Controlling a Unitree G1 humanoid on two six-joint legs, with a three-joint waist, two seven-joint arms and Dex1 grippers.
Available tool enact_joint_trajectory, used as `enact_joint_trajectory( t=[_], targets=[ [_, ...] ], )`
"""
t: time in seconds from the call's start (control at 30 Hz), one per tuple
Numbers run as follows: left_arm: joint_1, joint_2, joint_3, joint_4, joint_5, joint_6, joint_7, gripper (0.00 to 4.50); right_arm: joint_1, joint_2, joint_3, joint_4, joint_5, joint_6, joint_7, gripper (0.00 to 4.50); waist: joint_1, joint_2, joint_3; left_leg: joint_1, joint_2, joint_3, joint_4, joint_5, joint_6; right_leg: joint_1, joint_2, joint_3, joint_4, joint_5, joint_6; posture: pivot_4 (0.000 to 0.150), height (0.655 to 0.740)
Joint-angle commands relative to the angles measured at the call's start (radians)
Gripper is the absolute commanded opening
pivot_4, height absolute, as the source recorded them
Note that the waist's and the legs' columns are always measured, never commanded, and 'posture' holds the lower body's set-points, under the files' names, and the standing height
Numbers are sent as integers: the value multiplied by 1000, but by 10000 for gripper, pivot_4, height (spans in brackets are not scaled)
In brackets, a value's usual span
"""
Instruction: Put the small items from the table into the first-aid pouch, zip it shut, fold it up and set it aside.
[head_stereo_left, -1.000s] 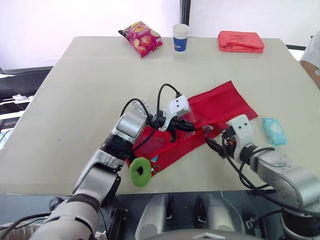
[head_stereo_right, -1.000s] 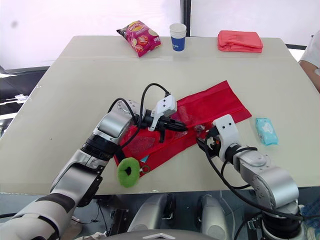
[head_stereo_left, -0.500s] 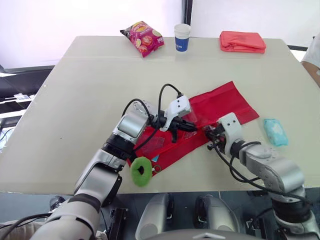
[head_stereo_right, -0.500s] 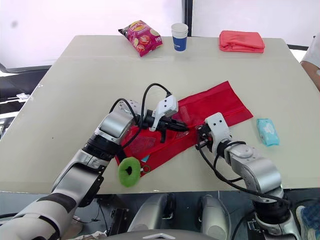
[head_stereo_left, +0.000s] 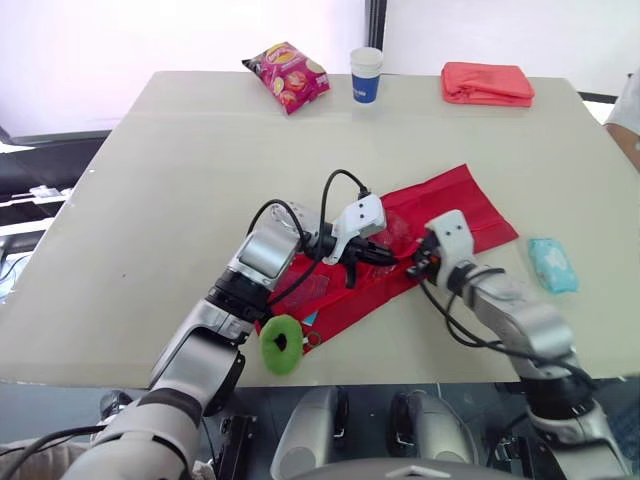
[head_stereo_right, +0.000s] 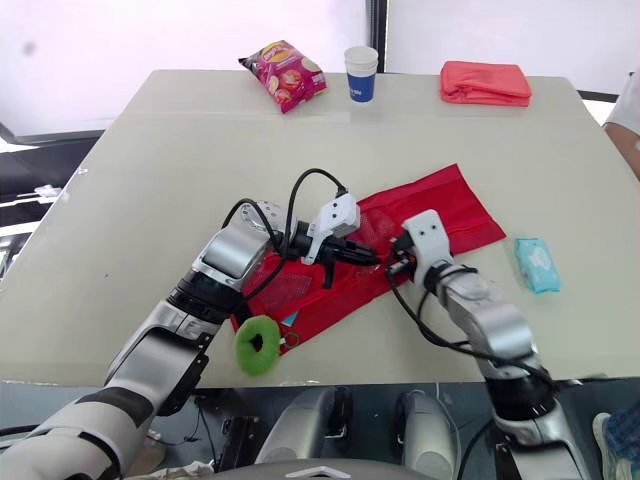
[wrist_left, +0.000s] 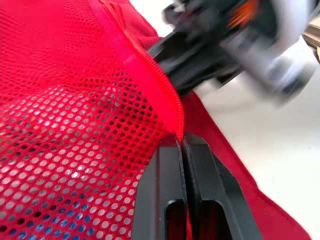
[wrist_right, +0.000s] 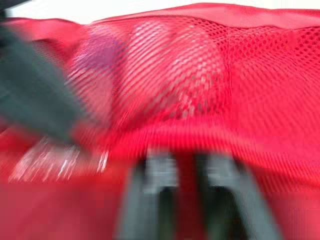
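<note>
The red mesh first-aid pouch (head_stereo_left: 455, 205) lies slantwise in the middle of the table. My left gripper (head_stereo_left: 385, 255) is shut on its zipper edge; in the left wrist view the two black fingers (wrist_left: 182, 145) pinch the red zipper seam (wrist_left: 150, 80). My right gripper (head_stereo_left: 418, 262) is at the same front edge, just right of the left one, pressed close to the mesh (wrist_right: 200, 65). A pale purple shape (wrist_right: 100, 55) shows through the mesh. A light blue wipes packet (head_stereo_left: 549, 264) lies on the table right of the pouch. A green ring (head_stereo_left: 281, 343) sits at the pouch's near corner.
Along the far edge stand a crisp bag (head_stereo_left: 287, 76), a blue and white paper cup (head_stereo_left: 366, 74) and a folded red cloth (head_stereo_left: 487, 82). A person's arm (head_stereo_left: 630, 115) shows at the far right. The table's front edge (head_stereo_left: 400, 365) runs just below the green ring.
My right gripper has moved from the table in front of the pouch up and to the left, onto the pouch's edge beside the left gripper. The left gripper has kept its hold.
</note>
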Motion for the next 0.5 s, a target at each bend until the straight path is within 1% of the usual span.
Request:
enact_joint_trajectory(
  t=[0.03, 0.07, 0.1, 0.17, 0.2, 0.23, 0.33, 0.43, 0.5],
  targets=[
    [-34, 43, -10, 66, 31, -124, -81, 0, 73, -78, -133, -183, 107, -17, 98, 22638, -3, 0, 0, 0, 0, 0, 0, 0, 0, 0, -1, 0, 0, 0, 0, 1500, 7400],
    [-45, 61, -14, 101, 42, -178, -111, 0, 103, -104, -172, -212, 131, -28, 124, 27085, -5, 0, 0, 1, 1, 0, 0, 0, 0, 0, -1, 0, 0, 0, 1, 1500, 7400],
    [-61, 84, -16, 144, 52, -244, -154, 0, 140, -139, -220, -246, 156, -30, 155, 32499, -5, 0, 0, 1, 2, 0, 0, 0, 0, 0, -1, 1, 0, -2, 3, 1500, 7400],
    [-90, 128, -12, 227, 62, -387, -244, 0, 205, -200, -309, -300, 202, -30, 210, 40799, -2, 0, 0, 1, 3, 0, 0, 0, 0, 0, -1, 0, 1, -3, 2, 1500, 7400],
    [-117, 148, -13, 295, 84, -472, -259, 0, 234, -230, -349, -320, 215, -34, 231, 44477, -2, 0, 0, 1, 3, 0, 0, 0, 0, 0, -1, 0, 1, -3, 0, 1500, 7400],
    [-145, 161, -14, 363, 106, -557, -262, 0, 256, -253, -379, -334, 228, -39, 246, 44477, -3, 0, 0, 1, 4, 0, 0, 0, 0, -1, 0, 0, 1, -1, -3, 1500, 7400],
    [-239, 171, -11, 568, 167, -766, -228, 0, 301, -293, -442, -360, 256, -57, 271, 44477, 1, 0, 0, 1, 4, 0, 0, 0, 0, 0, -1, 0, 1, -1, -2, 1500, 7400],
    [-344, 150, 1, 749, 214, -956, -174, 0, 315, -307, -470, -354, 268, -71, 271, 44477, 6, -2, 1, 0, 4, 0, 0, -1, 1, -1, -1, -1, 0, -1, -2, 1500, 7400],
    [-377, 125, 3, 816, 239, -1029, -141, 0, 316, -311, -464, -340, 261, -85, 266, 44477, 11, -2, 1, -1, 4, 0, 2, -2, 3, -1, -2, -2, 0, -1, -1, 1500, 7400]
  ],
)
